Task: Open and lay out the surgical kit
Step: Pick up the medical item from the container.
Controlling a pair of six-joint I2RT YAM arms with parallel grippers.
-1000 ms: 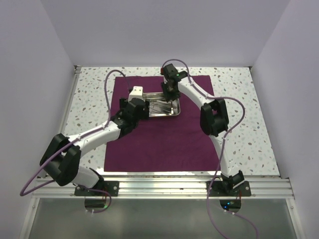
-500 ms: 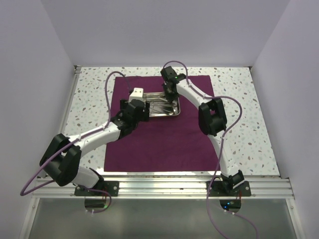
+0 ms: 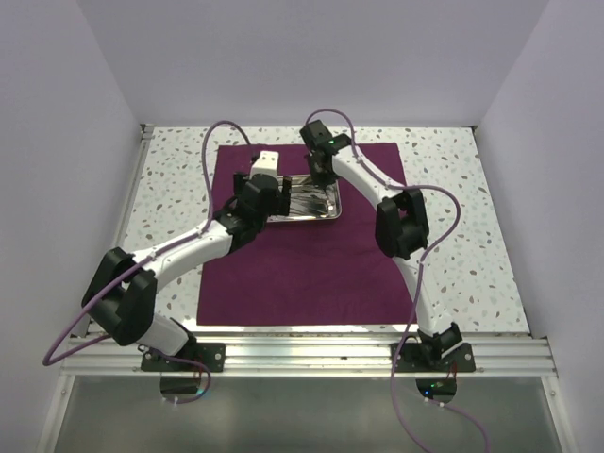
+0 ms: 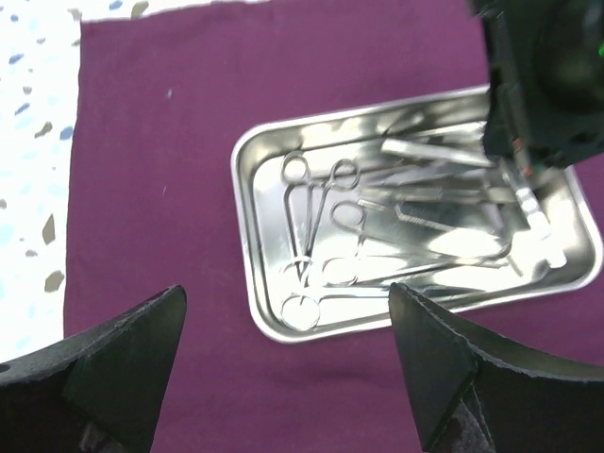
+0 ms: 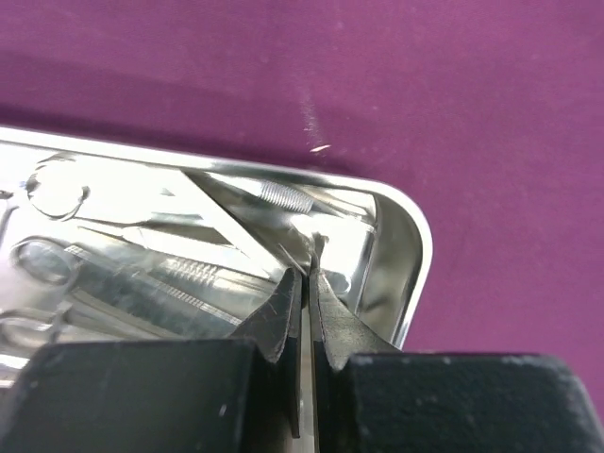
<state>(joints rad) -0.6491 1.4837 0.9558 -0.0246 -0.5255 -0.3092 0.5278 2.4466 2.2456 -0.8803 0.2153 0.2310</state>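
Note:
The dark purple cloth (image 3: 302, 274) lies spread flat on the table. The steel tray (image 3: 304, 216) sits on its far half and holds several silver scissors (image 4: 307, 208), forceps and tweezers. My left gripper (image 3: 272, 195) hovers open and empty over the tray's left end, its fingers (image 4: 123, 359) spread wide on the near side of the tray rim (image 4: 247, 283). My right gripper (image 3: 321, 179) reaches down into the tray's far right corner (image 5: 415, 255). It (image 5: 307, 278) is shut on a thin silver instrument (image 4: 527, 193), whose tip pokes out beyond the fingertips.
Speckled white tabletop (image 3: 453, 217) borders the cloth on all sides. Lilac walls close in the left, right and back. The arms' mounting rail (image 3: 311, 354) runs along the near edge. Purple cables loop above both arms.
My left gripper has moved farther from the base and slightly right, over the tray's left end. My right gripper has shifted a little left within the tray, still shut.

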